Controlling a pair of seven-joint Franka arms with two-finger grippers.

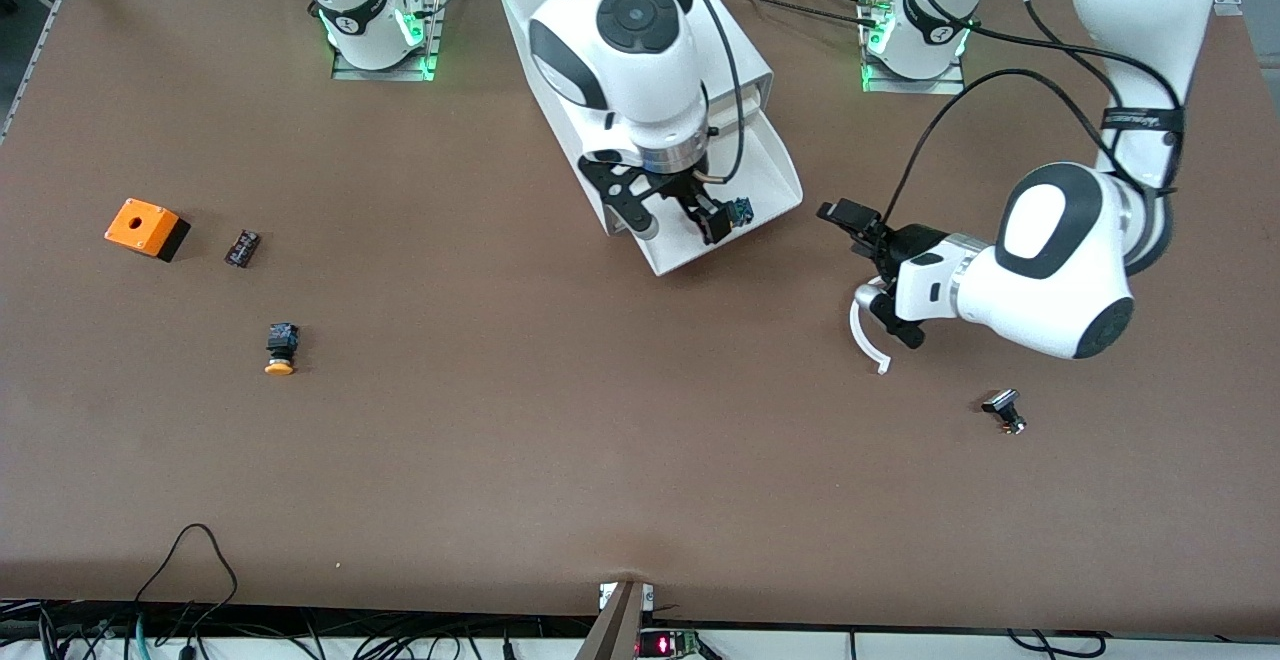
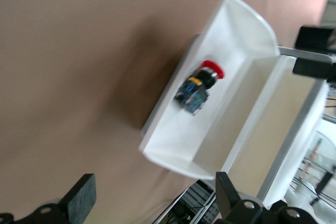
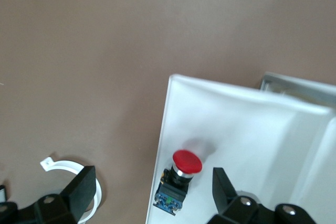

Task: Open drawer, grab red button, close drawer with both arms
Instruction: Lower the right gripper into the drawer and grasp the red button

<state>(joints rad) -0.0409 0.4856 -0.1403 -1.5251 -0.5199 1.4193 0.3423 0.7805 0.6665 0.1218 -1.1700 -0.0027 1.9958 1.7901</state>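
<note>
Front view. Table (image 1: 640,460): brown. White cabinet (image 1: 600,30) between the two arm bases, its drawer (image 1: 775,185) pulled out toward the front camera. Right tool (image 1: 680,225): over the open drawer, fingers spread, gripping nothing. Button (image 1: 741,210): in the drawer, only its blue end showing beside the right tool. Left tool (image 1: 860,275): over bare table beside the drawer, toward the left arm's end, fingers wide apart, gripping nothing. White curved strip (image 1: 862,335): on the table under the left tool. Small black part (image 1: 1004,410): on the table, nearer the front camera than the left tool. Orange box (image 1: 145,228), small black block (image 1: 242,247) and yellow-capped button (image 1: 281,348): toward the right arm's end, well apart from the drawer.

Left wrist view. Drawer (image 2: 247,30): open, white inside. Button (image 2: 198,86): lying on its side on the drawer floor, red cap toward one wall, blue part at the other end. Left tool's fingers (image 2: 80,198): apart, clear of the drawer.

Right wrist view. Button (image 3: 178,181): in the drawer (image 3: 252,124), close to its edge, red cap up in the picture. Right tool (image 3: 152,192): fingers spread either side of the button, not touching it. Strip (image 3: 65,167): on the table beside the drawer.
</note>
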